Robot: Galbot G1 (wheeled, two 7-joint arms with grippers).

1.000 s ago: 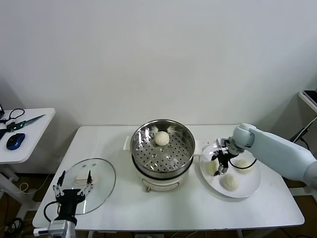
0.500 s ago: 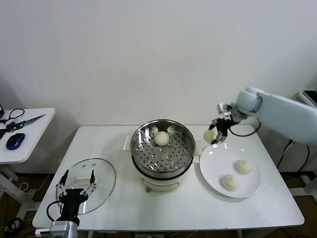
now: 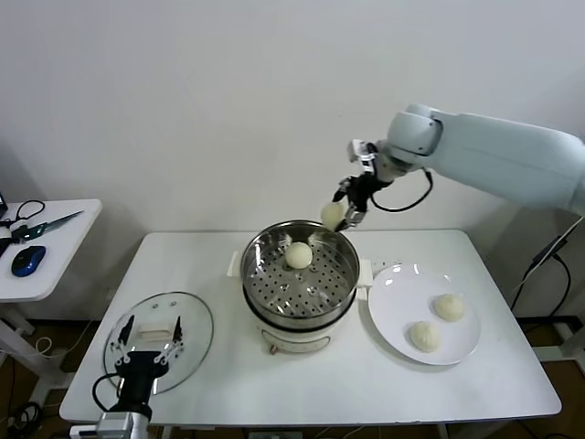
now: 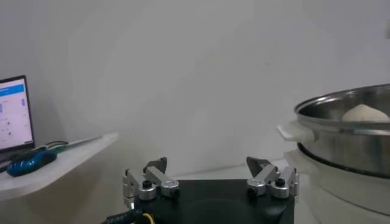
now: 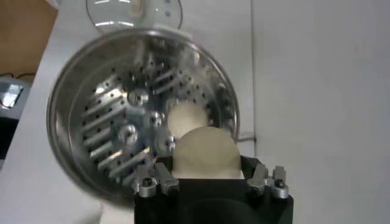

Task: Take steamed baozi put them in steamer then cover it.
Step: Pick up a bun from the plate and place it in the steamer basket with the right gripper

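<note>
My right gripper [image 3: 340, 211] is shut on a cream-white baozi [image 3: 332, 214] and holds it in the air just above the far right rim of the steamer [image 3: 300, 277]. In the right wrist view that baozi [image 5: 206, 153] fills the gap between the fingers, with the perforated tray [image 5: 122, 131] below. One baozi [image 3: 299, 255] lies on the tray at the back. Two more baozi [image 3: 448, 306] [image 3: 423, 336] rest on the white plate [image 3: 395, 297] to the right. My left gripper [image 3: 151, 341] hangs open over the glass lid [image 3: 196, 331], at the table's front left, holding nothing.
The steamer rim [image 4: 341, 112] shows to one side in the left wrist view. A small side table [image 3: 55, 240] at the left carries a blue mouse [image 3: 28, 260] and scissors. A wall stands close behind the table.
My right gripper lifted a baozi off the plate and carried it left and up to above the steamer's far rim. The left gripper shifted slightly over the lid.
</note>
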